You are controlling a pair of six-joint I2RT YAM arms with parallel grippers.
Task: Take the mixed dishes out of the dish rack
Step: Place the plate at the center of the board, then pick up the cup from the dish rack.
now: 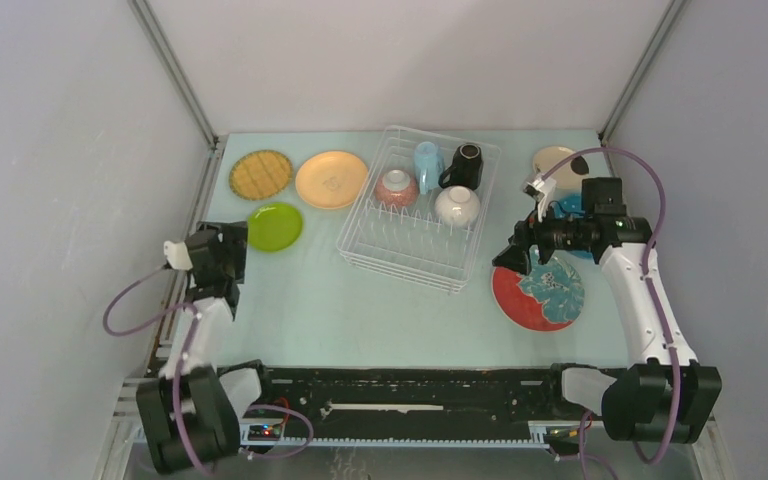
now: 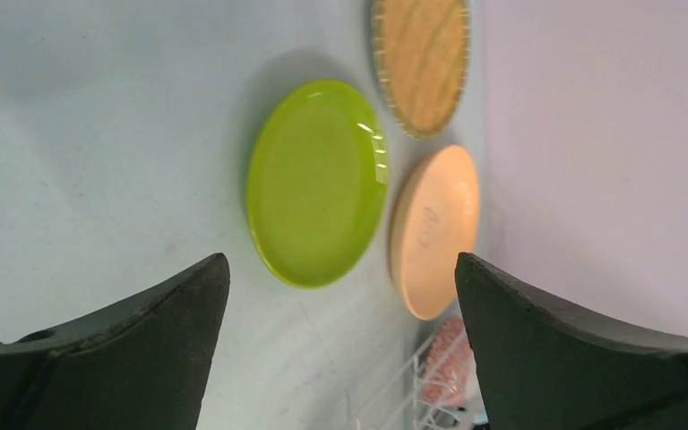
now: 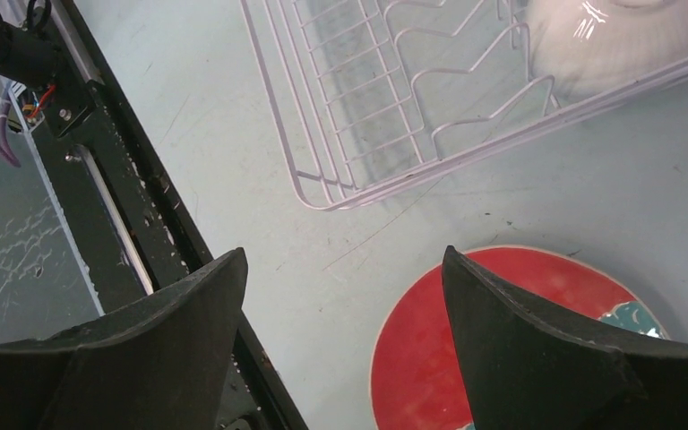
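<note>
Glossy round lime plate [image 1: 275, 226], white wire rack [image 1: 397, 248]

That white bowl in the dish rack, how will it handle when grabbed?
Probably slippery: the white bowl shows a glossy highlight. It looks like rigid, breakable ceramic. Its rounded side may roll against the dish rack wires if nudged.
</note>
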